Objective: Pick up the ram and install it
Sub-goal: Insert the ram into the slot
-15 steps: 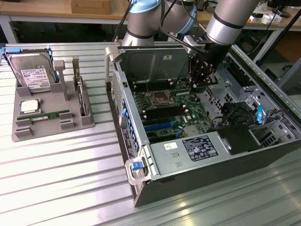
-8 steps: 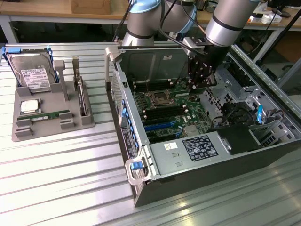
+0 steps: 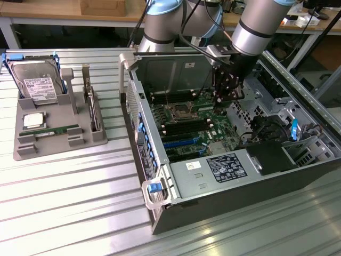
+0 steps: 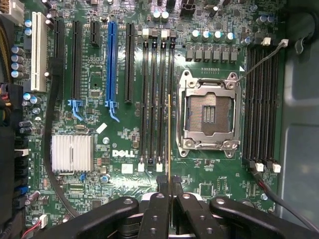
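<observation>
Two fingers: the gripper (image 4: 169, 191) has them pinched nearly together on the top edge of the ram (image 4: 170, 139), held edge-on.
Ram position: hanging over the motherboard (image 4: 124, 144), in line with the memory slots (image 4: 157, 99) beside the empty CPU socket (image 4: 208, 112); contact with a slot cannot be told.
Handling: light, thin and stiff, likely fragile under sideways bending; best gripped by the bare top edge near its middle.
Case: the open computer case (image 3: 234, 176) surrounds the arm.
Tray: a second stick (image 3: 58, 129), CPU chip (image 3: 33, 120) and hard drive (image 3: 37, 85) sit in the grey holder (image 3: 32, 152).
</observation>
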{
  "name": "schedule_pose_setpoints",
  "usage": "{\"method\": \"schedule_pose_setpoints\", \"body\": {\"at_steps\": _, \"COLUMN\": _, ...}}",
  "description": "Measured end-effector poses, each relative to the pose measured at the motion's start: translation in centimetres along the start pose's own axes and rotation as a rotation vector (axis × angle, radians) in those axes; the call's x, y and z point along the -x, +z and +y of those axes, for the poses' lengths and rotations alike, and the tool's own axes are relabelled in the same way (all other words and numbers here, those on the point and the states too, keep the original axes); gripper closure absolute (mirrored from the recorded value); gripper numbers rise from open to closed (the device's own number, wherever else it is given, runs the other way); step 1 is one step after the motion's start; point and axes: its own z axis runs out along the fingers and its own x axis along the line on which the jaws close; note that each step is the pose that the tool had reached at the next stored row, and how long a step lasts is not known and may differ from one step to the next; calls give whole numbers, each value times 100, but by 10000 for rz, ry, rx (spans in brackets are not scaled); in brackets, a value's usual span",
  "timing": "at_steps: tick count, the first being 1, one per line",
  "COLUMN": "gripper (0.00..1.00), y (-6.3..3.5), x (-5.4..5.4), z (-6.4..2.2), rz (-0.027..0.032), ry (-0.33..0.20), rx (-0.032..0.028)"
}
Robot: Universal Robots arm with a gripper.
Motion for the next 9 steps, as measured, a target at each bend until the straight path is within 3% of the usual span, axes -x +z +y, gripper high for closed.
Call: {"method": "schedule_pose_setpoints", "body": {"at_steps": 9, "gripper": 88, "y": 64, "x": -1, "z": 34, "rz": 0, "ry": 0, "rx": 0}}
